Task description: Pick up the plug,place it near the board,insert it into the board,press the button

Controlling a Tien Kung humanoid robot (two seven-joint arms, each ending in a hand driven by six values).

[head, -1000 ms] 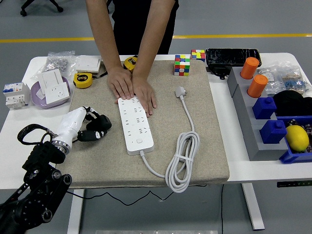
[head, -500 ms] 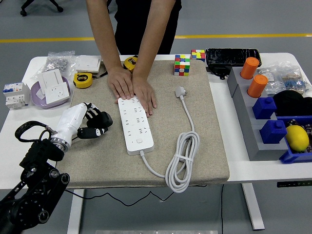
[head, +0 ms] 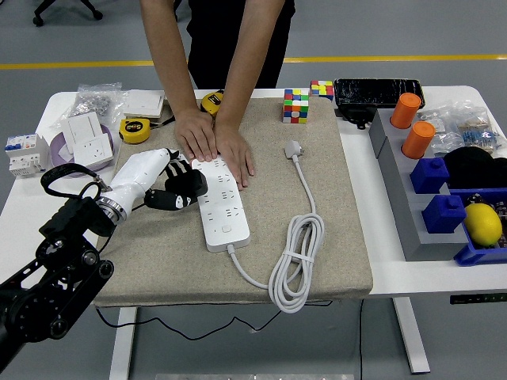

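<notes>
A white power strip (head: 219,205) lies lengthwise on the beige mat (head: 341,229). Its white cable loops in a coil (head: 297,261) to the right and ends in a white plug (head: 294,148) lying loose on the mat near the far edge. A person's two hands (head: 214,144) press flat on the strip's far end. My left hand (head: 176,190), white-backed with black fingers, hovers at the strip's left side, its fingers curled around a black plug. The right arm does not show.
Two Rubik's cubes (head: 296,104) and a black case (head: 377,91) stand at the back. A grey rack with orange cylinders (head: 418,138), blue blocks and a lemon (head: 482,224) fills the right. Tape measures (head: 135,130), a purple dish of sockets (head: 81,146) and a breaker (head: 25,153) sit at the left.
My left hand has moved right and away from me, from the mat's left edge to the power strip's left side. The person's hands, strip and plug have not moved.
</notes>
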